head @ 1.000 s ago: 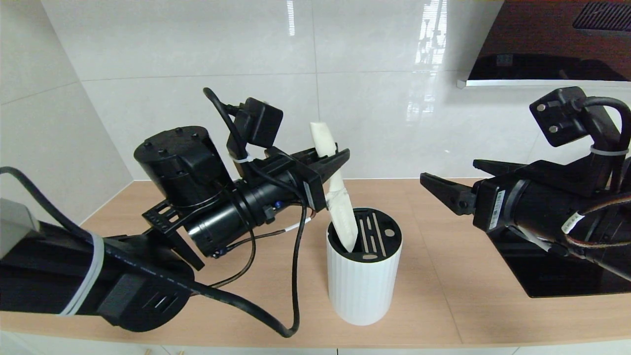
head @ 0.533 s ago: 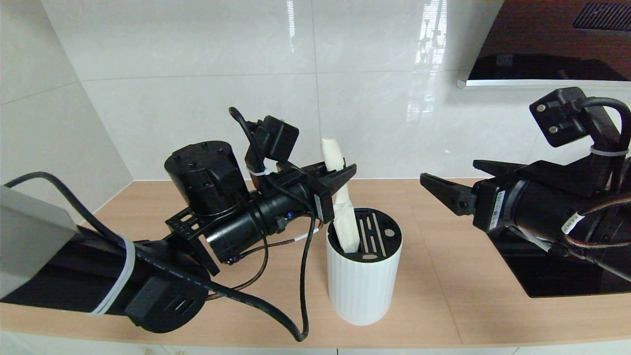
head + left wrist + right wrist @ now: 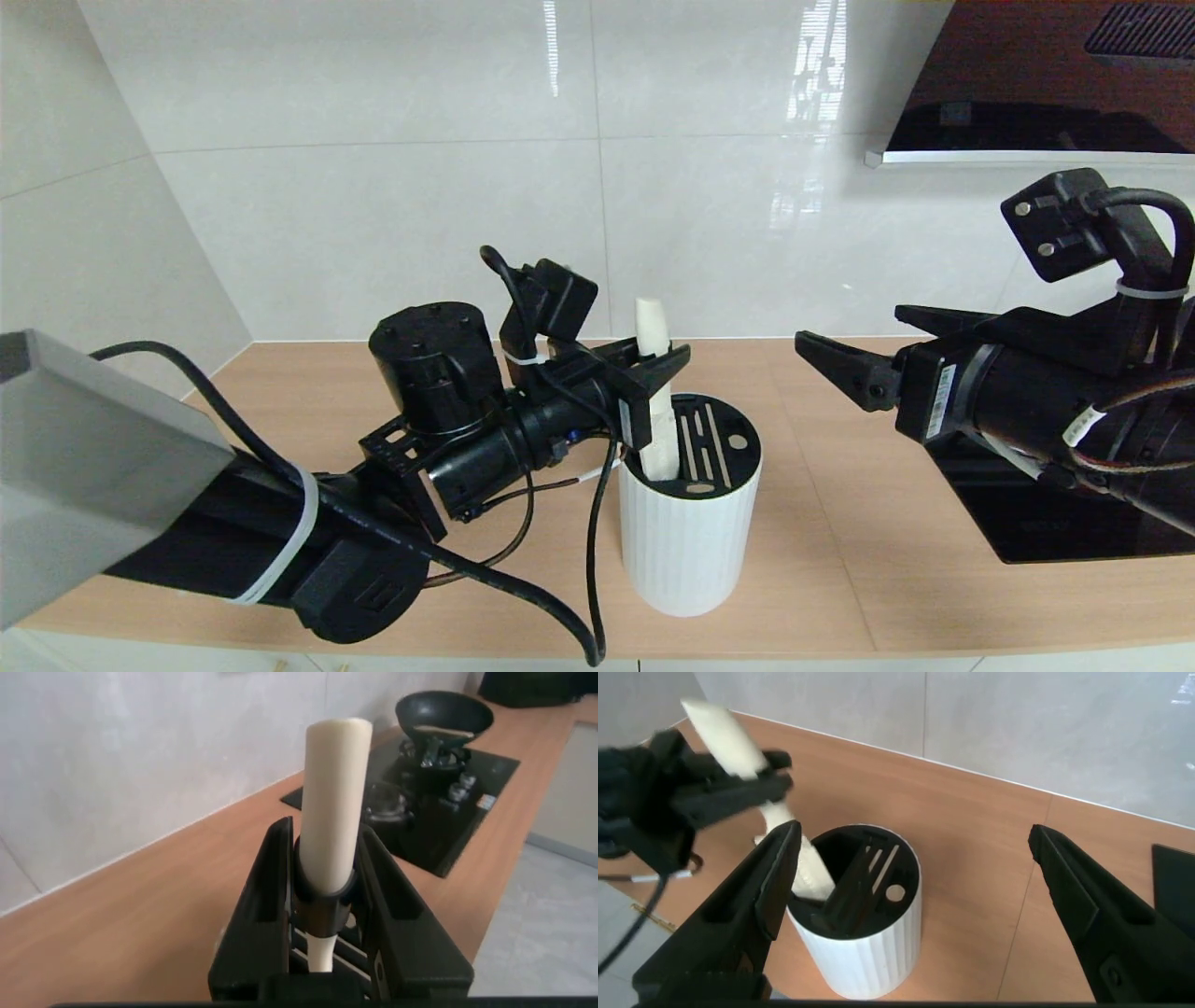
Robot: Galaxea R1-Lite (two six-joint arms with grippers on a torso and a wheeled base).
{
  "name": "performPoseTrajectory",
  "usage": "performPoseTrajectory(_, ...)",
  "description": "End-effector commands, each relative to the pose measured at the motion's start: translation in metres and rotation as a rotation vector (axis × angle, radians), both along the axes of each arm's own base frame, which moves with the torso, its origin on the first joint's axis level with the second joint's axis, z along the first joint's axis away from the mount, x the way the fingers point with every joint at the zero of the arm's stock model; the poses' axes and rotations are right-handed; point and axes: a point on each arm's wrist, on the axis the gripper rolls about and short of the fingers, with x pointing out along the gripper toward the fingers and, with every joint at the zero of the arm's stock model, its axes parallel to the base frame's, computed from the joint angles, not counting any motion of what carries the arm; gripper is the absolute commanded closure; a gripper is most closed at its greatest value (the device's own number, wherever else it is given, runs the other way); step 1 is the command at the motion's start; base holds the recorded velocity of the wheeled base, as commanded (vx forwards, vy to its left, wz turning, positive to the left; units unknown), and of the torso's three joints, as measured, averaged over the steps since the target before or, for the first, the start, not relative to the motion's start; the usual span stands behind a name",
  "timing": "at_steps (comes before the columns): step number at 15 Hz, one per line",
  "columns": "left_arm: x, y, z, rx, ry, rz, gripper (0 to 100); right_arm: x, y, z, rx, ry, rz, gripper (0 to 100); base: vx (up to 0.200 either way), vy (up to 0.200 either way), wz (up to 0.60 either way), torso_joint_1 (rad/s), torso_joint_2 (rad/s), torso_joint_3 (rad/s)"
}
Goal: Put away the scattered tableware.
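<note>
A white ribbed cutlery holder (image 3: 689, 532) with a black slotted top stands on the wooden counter. My left gripper (image 3: 653, 364) is shut on the cream handle of a white knife (image 3: 651, 327), right above the holder. The knife stands nearly upright with its blade down inside a slot on the holder's left side. In the left wrist view the knife handle (image 3: 334, 793) rises between the left gripper's (image 3: 322, 868) fingers. My right gripper (image 3: 848, 325) hangs open to the right of the holder, holding nothing. The right wrist view shows the holder (image 3: 864, 924), the knife (image 3: 738, 747) and the right gripper (image 3: 913, 838).
A black cooktop (image 3: 1055, 523) lies at the right of the counter, with a dark pan (image 3: 444, 714) on it. A range hood (image 3: 1055, 84) hangs above it. The tiled wall closes the back, and the counter's front edge runs just before the holder.
My left arm has come down and forward, and the knife has sunk deeper into the holder's slot and stands more upright. The right arm has stayed put.
</note>
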Motion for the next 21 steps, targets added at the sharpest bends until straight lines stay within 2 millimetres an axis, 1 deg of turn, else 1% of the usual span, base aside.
performPoseTrajectory(1, 0.003, -0.006, -0.013, 0.017, 0.025, -0.008, 100, 0.0, 0.0, 0.0, 0.0, -0.001, 0.001, 0, 0.0, 0.0, 0.0, 0.0, 0.0, 0.0)
performPoseTrajectory(3, 0.007, -0.009, -0.025, 0.024, 0.033, -0.008, 100, 0.0, 0.0, 0.0, 0.0, -0.001, -0.001, 0, 0.0, 0.0, 0.0, 0.0, 0.0, 0.0)
performPoseTrajectory(6, 0.009, -0.013, -0.035, 0.039, 0.053, -0.012, 100, 0.0, 0.0, 0.0, 0.0, -0.001, -0.001, 0, 0.0, 0.0, 0.0, 0.0, 0.0, 0.0)
performPoseTrajectory(10, 0.01, -0.012, -0.04, 0.031, 0.045, 0.009, 100, 0.0, 0.0, 0.0, -0.001, 0.0, -0.001, 0, 0.0, 0.0, 0.0, 0.0, 0.0, 0.0)
performPoseTrajectory(13, 0.012, -0.015, -0.049, 0.044, 0.06, 0.007, 100, 0.0, 0.0, 0.0, -0.001, 0.0, -0.001, 0, 0.0, 0.0, 0.0, 0.0, 0.0, 0.0)
performPoseTrajectory(16, 0.013, -0.015, -0.05, 0.046, 0.063, 0.007, 100, 0.0, 0.0, 0.0, -0.001, 0.0, -0.001, 0, 0.0, 0.0, 0.0, 0.0, 0.0, 0.0)
performPoseTrajectory(17, 0.012, -0.015, -0.049, 0.044, 0.063, 0.009, 0, 0.0, 0.0, 0.0, -0.001, 0.0, -0.001, 0, 0.0, 0.0, 0.0, 0.0, 0.0, 0.0)
performPoseTrajectory(21, 0.01, -0.013, -0.033, -0.015, 0.002, 0.017, 0, 0.0, 0.0, 0.0, -0.002, -0.002, 0.001, 0, 0.0, 0.0, 0.0, 0.0, 0.0, 0.0)
